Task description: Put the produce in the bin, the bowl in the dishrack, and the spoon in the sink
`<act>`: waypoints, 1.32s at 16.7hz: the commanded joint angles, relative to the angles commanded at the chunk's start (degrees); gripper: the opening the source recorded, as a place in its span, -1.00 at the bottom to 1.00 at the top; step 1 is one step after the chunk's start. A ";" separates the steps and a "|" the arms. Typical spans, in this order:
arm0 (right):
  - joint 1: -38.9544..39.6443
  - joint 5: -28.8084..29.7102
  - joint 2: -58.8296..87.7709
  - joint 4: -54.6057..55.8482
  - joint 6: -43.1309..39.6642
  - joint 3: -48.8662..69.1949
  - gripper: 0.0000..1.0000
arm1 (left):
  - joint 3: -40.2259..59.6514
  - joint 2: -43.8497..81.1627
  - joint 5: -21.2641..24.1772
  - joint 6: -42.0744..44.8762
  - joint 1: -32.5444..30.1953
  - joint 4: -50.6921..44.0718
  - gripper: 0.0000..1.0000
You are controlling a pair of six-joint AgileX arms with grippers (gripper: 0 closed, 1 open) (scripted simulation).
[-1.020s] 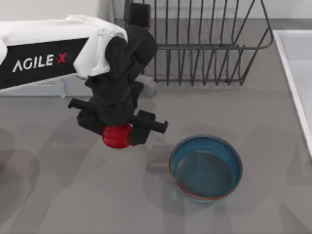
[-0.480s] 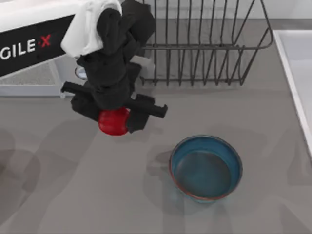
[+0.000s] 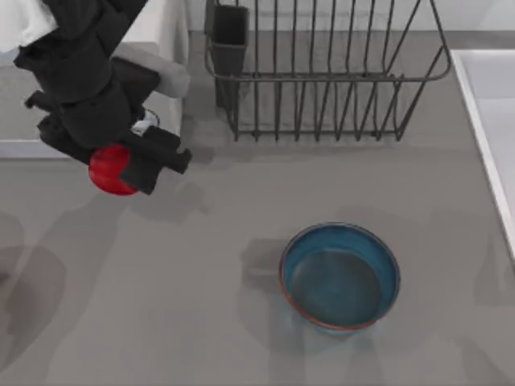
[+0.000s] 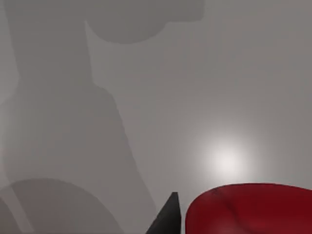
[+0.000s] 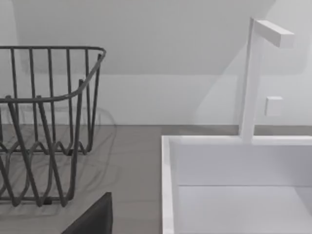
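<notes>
left gripper (image 3: pixel 121 165) — clamped on the red produce (image 3: pixel 109 173), carried at 9 o'clock over the counter (image 3: pixel 201 322); bin unseen | bowl (image 3: pixel 339 276) — at 5 o'clock, not yet racked | dishrack (image 3: pixel 322 72) at 12, empty | sink (image 3: pixel 491 96) at 3 | right gripper: fingers cannot tell | nothing delivered

The left gripper (image 3: pixel 121 165) hides the upper part of the produce (image 3: pixel 109 175); the frame edge crops its arm.
</notes>
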 joint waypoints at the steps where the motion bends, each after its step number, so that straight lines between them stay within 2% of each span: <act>1: 0.00 0.00 0.00 0.00 0.00 0.00 1.00 | -0.42 -1.47 0.61 5.36 2.47 -1.20 -1.00; 10: 0.00 0.00 0.00 0.00 0.00 0.00 1.00 | -7.61 -10.92 3.06 68.15 26.43 -9.78 -1.00; 13: 0.00 0.00 0.00 0.00 0.00 0.00 1.00 | -10.03 -12.55 2.79 85.71 33.60 -9.66 -1.00; 17: 0.00 0.00 0.00 0.00 0.00 0.00 1.00 | -12.09 -14.19 2.65 101.25 41.09 -7.61 -1.00; 22: 0.00 0.00 0.00 0.00 0.00 0.00 1.00 | -12.87 -14.82 2.81 108.83 45.41 -5.21 -1.00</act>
